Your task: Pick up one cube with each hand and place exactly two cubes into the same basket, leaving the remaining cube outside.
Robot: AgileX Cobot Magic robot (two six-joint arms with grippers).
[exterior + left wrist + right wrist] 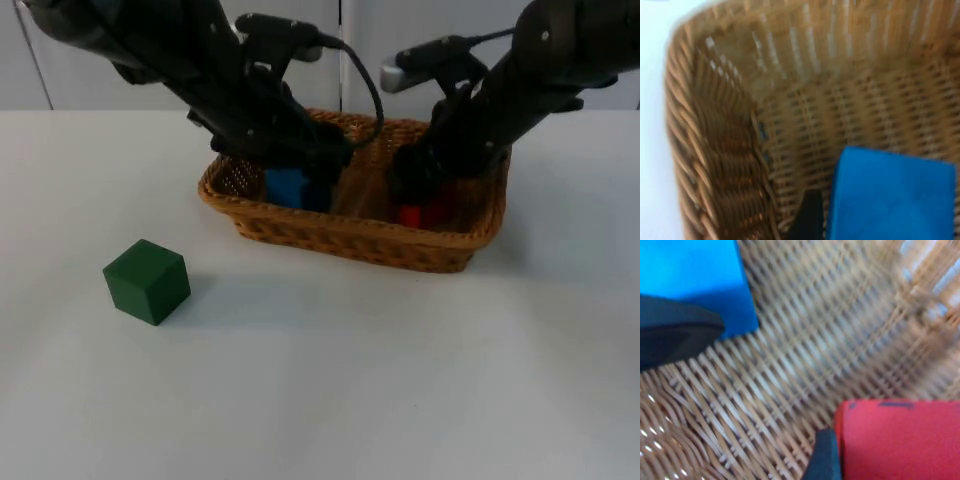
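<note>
A green cube is seen nearest on the white worktop, toward its left edge and well apart from the wicker basket. The basket is set farther back, around the middle of the worktop, with both arms reaching down into it. The left gripper is lowered into the basket's left half, where a blue cube is seen at its tip; in the left wrist view the blue cube is shown on the woven floor with a black fingertip just beside one face, near the basket's side wall. Whether the cube is clamped or released cannot be told. The right gripper is lowered into the basket's right half at a red cube; in the right wrist view the red cube is shown with a fingertip touching its side, the blue cube lying beyond. Its grip cannot be told either.
</note>
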